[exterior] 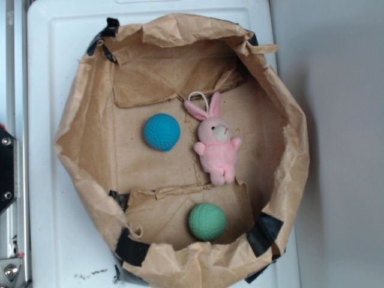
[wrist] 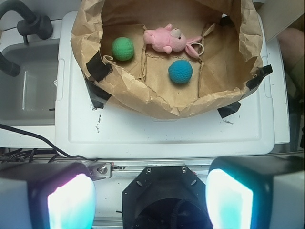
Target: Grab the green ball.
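Note:
The green ball (exterior: pixel 207 221) is small, round and dimpled. It rests on the floor of a crumpled brown paper bag (exterior: pixel 90 180), close to the bag's near wall in the exterior view. The wrist view shows the green ball (wrist: pixel 123 48) at the upper left inside the bag (wrist: pixel 157 102). My gripper (wrist: pixel 150 198) is open, its two glowing fingertips (wrist: pixel 71 200) spread wide with nothing between them. It hangs well back from the bag, over the black robot mount, far from the ball. The exterior view does not show the gripper.
A blue ball (exterior: pixel 162 132) of like size and a pink plush bunny (exterior: pixel 217 144) share the bag, seen also as the blue ball (wrist: pixel 180 71) and bunny (wrist: pixel 167 39). The bag stands on a white lid (wrist: pixel 167 131). A sink (wrist: pixel 24 90) lies at the left.

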